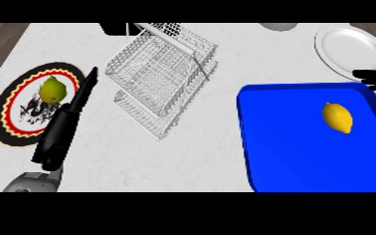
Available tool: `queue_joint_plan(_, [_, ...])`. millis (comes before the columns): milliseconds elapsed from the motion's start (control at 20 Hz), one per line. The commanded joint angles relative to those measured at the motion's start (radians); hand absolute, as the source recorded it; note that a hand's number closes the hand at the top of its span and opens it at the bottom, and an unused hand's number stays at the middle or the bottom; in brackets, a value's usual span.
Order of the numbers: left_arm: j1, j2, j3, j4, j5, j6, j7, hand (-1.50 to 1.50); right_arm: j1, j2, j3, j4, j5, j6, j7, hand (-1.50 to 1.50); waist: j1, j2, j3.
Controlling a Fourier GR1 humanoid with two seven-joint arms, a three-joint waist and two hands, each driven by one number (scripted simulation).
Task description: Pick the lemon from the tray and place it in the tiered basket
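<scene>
The yellow lemon (337, 117) lies on the right part of the blue tray (283, 144), which fills the lower right of the counter. The wire tiered basket (165, 77) stands at the middle back, to the left of the tray. My left hand (57, 134) rests open at the left, fingers straight and pointing up past a patterned plate, holding nothing. Only a small black part of my right hand (365, 74) shows at the right edge, just above the tray's far corner and apart from the lemon.
A round plate with a red and black rim (22, 129) at the left carries a green-yellow fruit (53, 89). A white plate (343, 47) sits at the back right. A dark object (117, 28) and a grey one (279, 26) stand along the back edge.
</scene>
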Motion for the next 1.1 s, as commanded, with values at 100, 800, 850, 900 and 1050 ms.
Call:
queue_joint_plan(100, [-0.031,-0.008,0.033,-0.044,0.008,-0.055,0.080,0.00,0.030,-0.042,-0.005,0.027,0.086,0.093,-0.115,-1.50,-0.001,0.000,0.000])
queue_joint_plan(800, [-0.071,-0.046,0.107,0.043,-0.038,-0.106,-0.002,0.00,-0.029,0.065,-0.033,0.273,0.328,-0.145,-0.280,-1.50,0.005,0.002,0.000])
queue_joint_plan(850, [0.012,-0.086,0.077,0.037,-0.072,-0.076,-0.065,0.00,-0.035,0.030,-0.063,0.225,0.298,-0.067,-0.236,-1.50,0.001,0.000,0.000])
queue_joint_plan(900, [0.024,-0.064,0.084,-0.036,-0.064,-0.096,0.003,0.00,-0.028,0.087,-0.050,0.257,0.321,-0.136,-0.261,-1.50,0.005,0.000,0.000])
queue_joint_plan(1050, [-0.002,-0.094,0.082,-0.026,-0.091,-0.087,0.008,0.00,-0.035,0.117,-0.036,0.274,0.363,-0.151,-0.261,-1.50,0.002,0.000,0.000])
